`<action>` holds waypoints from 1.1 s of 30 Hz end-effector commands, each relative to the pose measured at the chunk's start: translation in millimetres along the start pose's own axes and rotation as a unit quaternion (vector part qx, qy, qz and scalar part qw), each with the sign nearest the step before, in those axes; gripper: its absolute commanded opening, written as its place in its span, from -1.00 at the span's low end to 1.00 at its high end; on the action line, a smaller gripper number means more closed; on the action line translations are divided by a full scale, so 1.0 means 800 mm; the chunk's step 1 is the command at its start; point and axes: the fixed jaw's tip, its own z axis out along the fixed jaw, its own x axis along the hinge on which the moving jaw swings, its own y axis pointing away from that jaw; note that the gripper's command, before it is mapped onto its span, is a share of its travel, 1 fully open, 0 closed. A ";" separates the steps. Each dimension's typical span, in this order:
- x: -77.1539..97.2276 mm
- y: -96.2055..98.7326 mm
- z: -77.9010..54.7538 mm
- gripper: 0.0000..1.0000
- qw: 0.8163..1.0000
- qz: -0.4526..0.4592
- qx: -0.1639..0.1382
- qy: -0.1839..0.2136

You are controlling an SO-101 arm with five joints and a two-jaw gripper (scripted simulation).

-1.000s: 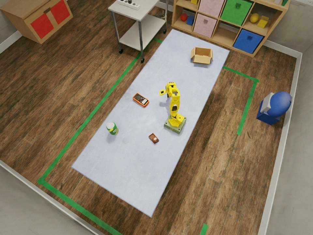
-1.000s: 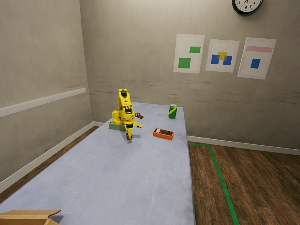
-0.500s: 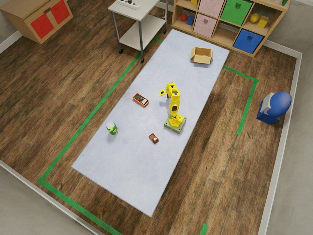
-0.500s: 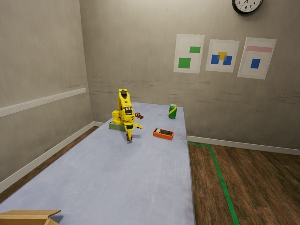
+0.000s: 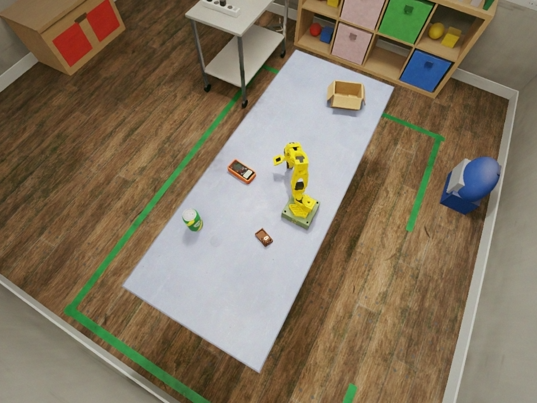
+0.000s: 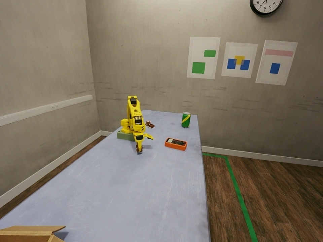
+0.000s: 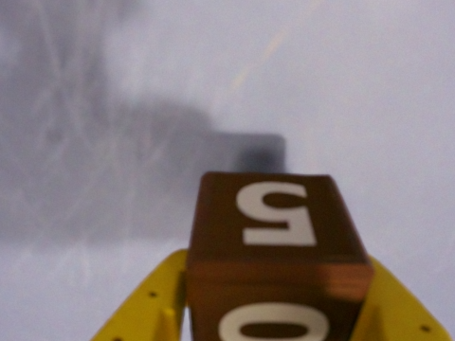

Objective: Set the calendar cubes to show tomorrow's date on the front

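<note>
The tool (image 6: 139,149) is clamped on a brown number cube (image 7: 277,237), held just above the tabletop (image 6: 117,187), with a 5 and a 0 facing the wrist camera. The calendar tray (image 5: 263,237) lies beyond the arm's base, right of it in the exterior view, with one cube visible in it.

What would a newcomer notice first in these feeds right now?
The yellow arm mid-table, its end effector pointed down and shut on a brown cube. In the wrist view that cube sits low in the frame, showing a 5 and a 0. An orange device lies nearby.
</note>
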 end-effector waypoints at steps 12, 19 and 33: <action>0.002 0.005 0.011 -1.00 1.000 0.001 -0.009 -0.001; 0.002 0.005 0.013 -1.00 1.000 0.001 -0.009 -0.001; 0.002 0.005 0.020 -1.00 1.000 0.001 -0.009 -0.001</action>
